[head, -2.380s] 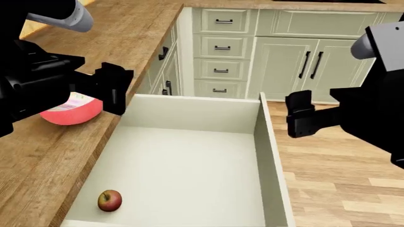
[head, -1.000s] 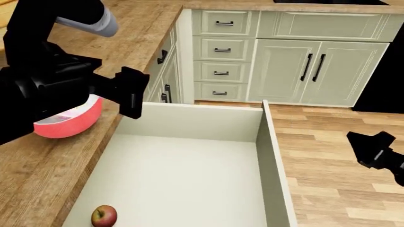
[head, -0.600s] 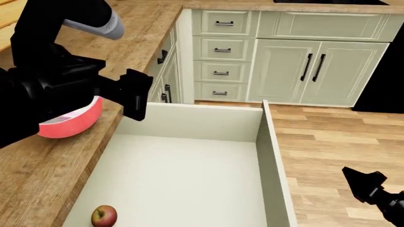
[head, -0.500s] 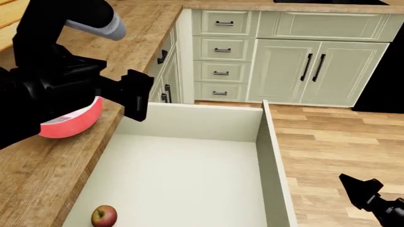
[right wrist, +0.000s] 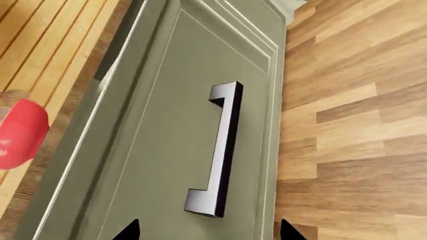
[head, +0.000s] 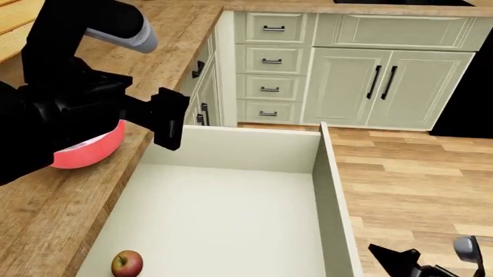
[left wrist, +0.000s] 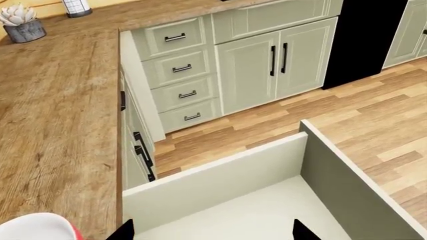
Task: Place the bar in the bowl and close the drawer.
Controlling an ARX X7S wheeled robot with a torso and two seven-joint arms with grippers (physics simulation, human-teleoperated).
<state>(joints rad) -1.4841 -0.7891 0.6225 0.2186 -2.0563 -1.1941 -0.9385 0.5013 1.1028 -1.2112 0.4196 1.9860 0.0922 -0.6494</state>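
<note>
Bar isn't visible in any view now. Bowl (head: 91, 151), coral-red outside, sits on the wood-grain counter (head: 46, 213) beside the drawer (head: 231, 225), mostly hidden behind the left gripper (head: 168, 118), whose fingertips stand apart. Drawer is pulled out, plain white inside, a small red-yellow apple (head: 126, 264) in its near-left corner. Vs 2.4 s ago: right gripper (head: 404, 262) has dropped from drawer-side height to low by the plank floor, facing the sage framed front (right wrist: 193, 125) and black bar handle (right wrist: 220, 150); tips apart.
</note>
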